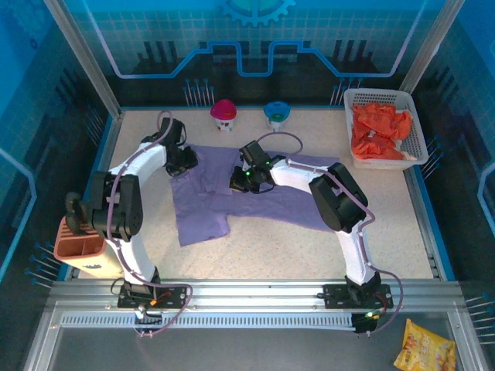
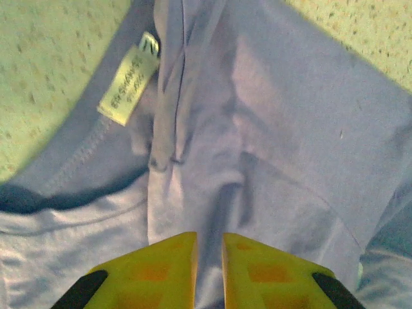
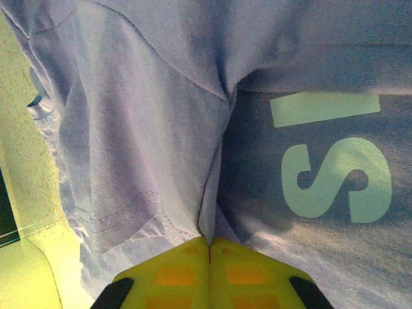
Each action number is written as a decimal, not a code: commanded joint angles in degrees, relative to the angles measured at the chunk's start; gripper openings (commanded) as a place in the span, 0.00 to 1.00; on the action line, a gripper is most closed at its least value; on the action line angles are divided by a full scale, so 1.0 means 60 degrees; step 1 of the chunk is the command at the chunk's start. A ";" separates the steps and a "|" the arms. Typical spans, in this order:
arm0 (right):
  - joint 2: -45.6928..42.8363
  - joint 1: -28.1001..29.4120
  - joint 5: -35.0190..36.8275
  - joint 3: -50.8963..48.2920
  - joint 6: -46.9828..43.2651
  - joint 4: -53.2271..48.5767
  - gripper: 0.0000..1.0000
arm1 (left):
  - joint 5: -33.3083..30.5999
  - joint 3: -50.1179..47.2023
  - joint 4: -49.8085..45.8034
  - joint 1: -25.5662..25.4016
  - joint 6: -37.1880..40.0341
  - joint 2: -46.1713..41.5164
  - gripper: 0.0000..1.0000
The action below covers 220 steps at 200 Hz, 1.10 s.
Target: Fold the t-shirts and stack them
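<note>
Right pincer seemingly on lavender shirt, left above it

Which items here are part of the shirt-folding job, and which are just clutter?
Job: purple t-shirt; orange-red shirts in the white basket.
Clutter: yellow snack bag; pink item; blue item; brown holder.

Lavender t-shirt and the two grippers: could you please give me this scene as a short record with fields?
lavender t-shirt: lying creased on the table, not stacked
left gripper: over the shirt near its white label; fingers narrowly apart with nothing between them
right gripper: shut on a fold of the shirt, beside pale printed letters
orange-red t-shirts: heaped in the white basket at the far right corner
</note>
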 commanded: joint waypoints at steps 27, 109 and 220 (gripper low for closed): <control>0.0114 -0.0087 -0.0252 -0.0068 0.0054 0.0029 0.06 | -0.1498 0.1011 -0.1379 -0.0199 0.0791 0.0967 0.23; 0.0162 -0.0089 -0.0325 -0.0112 0.0110 0.0100 0.06 | -0.2361 0.2011 -0.1476 -0.0580 0.1375 0.1898 0.29; 0.0235 -0.0105 -0.0360 -0.0096 0.0103 0.0116 0.06 | -0.2595 0.2346 -0.1696 -0.0831 0.1395 0.2457 0.12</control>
